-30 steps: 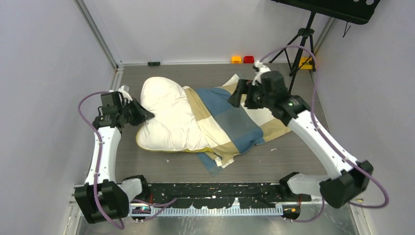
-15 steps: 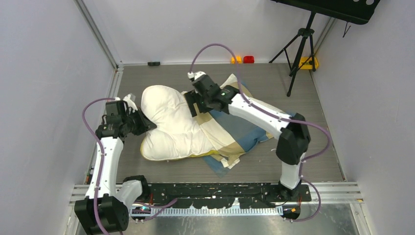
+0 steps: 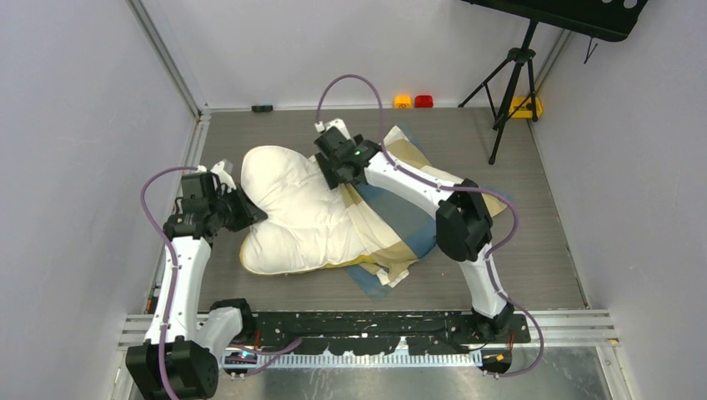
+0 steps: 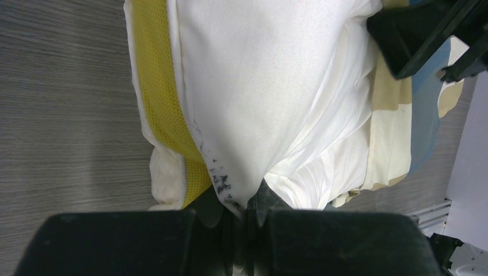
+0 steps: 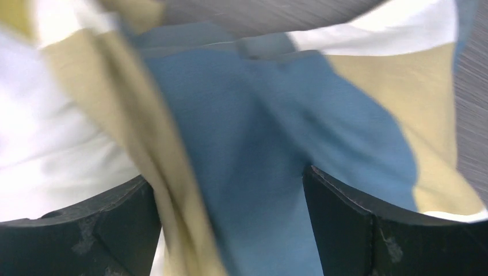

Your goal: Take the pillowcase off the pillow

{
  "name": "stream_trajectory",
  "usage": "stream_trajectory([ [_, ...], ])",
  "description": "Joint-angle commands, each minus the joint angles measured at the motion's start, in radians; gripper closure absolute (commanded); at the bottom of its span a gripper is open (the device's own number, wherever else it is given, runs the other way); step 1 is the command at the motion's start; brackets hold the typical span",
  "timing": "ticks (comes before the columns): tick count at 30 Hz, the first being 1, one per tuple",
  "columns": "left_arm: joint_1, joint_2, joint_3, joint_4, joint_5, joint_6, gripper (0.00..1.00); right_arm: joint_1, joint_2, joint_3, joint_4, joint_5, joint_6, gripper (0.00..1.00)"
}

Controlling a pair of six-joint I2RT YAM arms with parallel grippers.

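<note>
At the left side of the table, the left gripper is pressed together on a pinch of the pillow, drawing its cream-white left edge into a notch just beside the yellow mesh band. Toward the far middle, the right gripper stands spread wide, low over the pillowcase where its tan and blue blocks meet the bare cushion; whether it touches the cloth I cannot tell. That pillow lies left of centre with its right end inside the checked cover, which trails flat toward the right and near side.
</note>
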Motion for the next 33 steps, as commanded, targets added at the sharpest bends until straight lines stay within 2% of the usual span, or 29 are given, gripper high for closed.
stream_trajectory([
  [1,-0.010,-0.036,0.007,0.007,0.011,0.020,1.00,-0.149,-0.013,0.023,0.003,0.080,0.039,0.11],
  [6,-0.010,-0.071,0.030,-0.029,-0.047,0.034,1.00,-0.294,-0.022,-0.045,-0.004,0.245,0.054,0.10],
  [14,-0.010,-0.185,0.040,-0.070,-0.290,0.022,1.00,-0.533,-0.128,-0.221,0.047,0.200,0.120,0.09],
  [21,-0.010,-0.175,0.057,-0.109,-0.397,-0.002,1.00,-0.627,-0.191,-0.246,0.038,0.231,0.114,0.04],
  [25,-0.010,-0.186,0.070,-0.141,-0.544,-0.033,1.00,-0.705,-0.196,-0.239,-0.003,0.244,0.162,0.01],
  [30,-0.010,-0.213,0.071,-0.186,-0.801,-0.127,1.00,-0.755,-0.268,-0.337,0.061,0.201,0.219,0.00],
  [33,-0.010,-0.219,0.056,-0.161,-0.766,-0.130,1.00,-0.757,-0.317,-0.393,0.108,0.153,0.231,0.00],
])
